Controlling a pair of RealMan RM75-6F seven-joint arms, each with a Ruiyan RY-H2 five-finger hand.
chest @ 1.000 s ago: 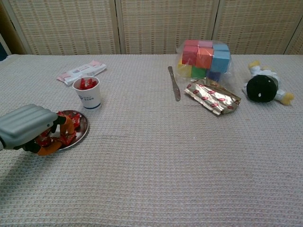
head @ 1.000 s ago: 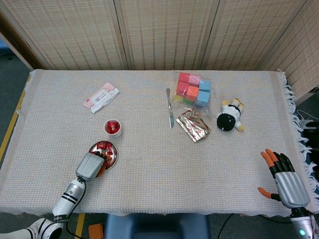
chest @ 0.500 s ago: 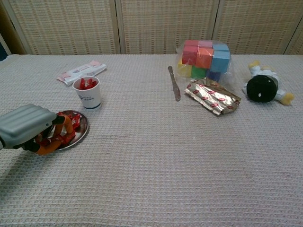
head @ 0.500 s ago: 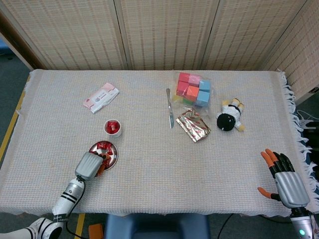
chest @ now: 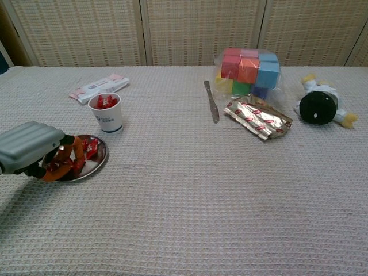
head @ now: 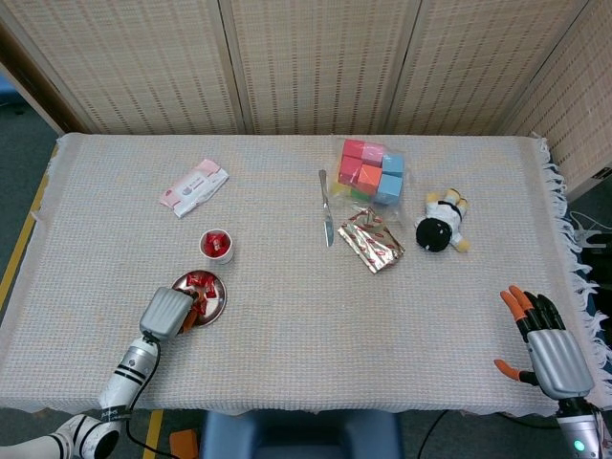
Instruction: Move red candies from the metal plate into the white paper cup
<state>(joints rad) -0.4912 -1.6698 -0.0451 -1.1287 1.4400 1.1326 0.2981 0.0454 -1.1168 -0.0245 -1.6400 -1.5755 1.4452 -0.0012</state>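
The left hand (chest: 34,152), fingers curled over the metal plate (chest: 98,163), whether gripping red candies (chest: 91,150) I cannot tell, could tip the nearby white paper cup (chest: 107,112).

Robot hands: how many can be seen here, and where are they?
2. The left hand is at the near edge of the metal plate, fingers curled over the red candies. The right hand rests at the table's near right corner, fingers spread.

- Illumination: bright, even, diffuse, from overhead
- Shadows: soft and short, one under the left hand (chest: 31,151)
- Glare: mild on the foil packet (chest: 257,119)
- Focus: sharp in both views
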